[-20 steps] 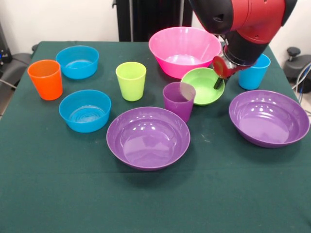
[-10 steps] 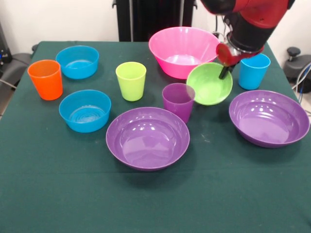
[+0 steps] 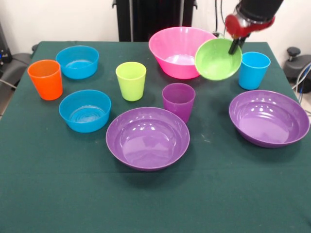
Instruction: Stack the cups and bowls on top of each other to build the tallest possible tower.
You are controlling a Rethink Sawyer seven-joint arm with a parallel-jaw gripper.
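Observation:
My gripper [image 3: 236, 44] is shut on the rim of the small green bowl [image 3: 217, 59], which hangs tilted in the air in front of the big pink bowl [image 3: 181, 48]. The purple cup [image 3: 178, 101] stands upright below and to the left of it. One wide purple bowl [image 3: 147, 137] lies just in front of that cup, another purple bowl [image 3: 268, 117] at the right. The light blue cup [image 3: 253, 70] stands right of the lifted bowl. The lime green cup [image 3: 130, 80], orange cup [image 3: 45, 79] and two small blue bowls [image 3: 85, 110] [image 3: 77, 61] sit at the left.
All pieces stand on a dark green tablecloth [image 3: 155, 199]. Black equipment and cables show beyond the table's right edge [image 3: 297, 65].
The green bowl has been lifted off the table, rising up and to the right with my gripper, and it now tilts more toward the camera.

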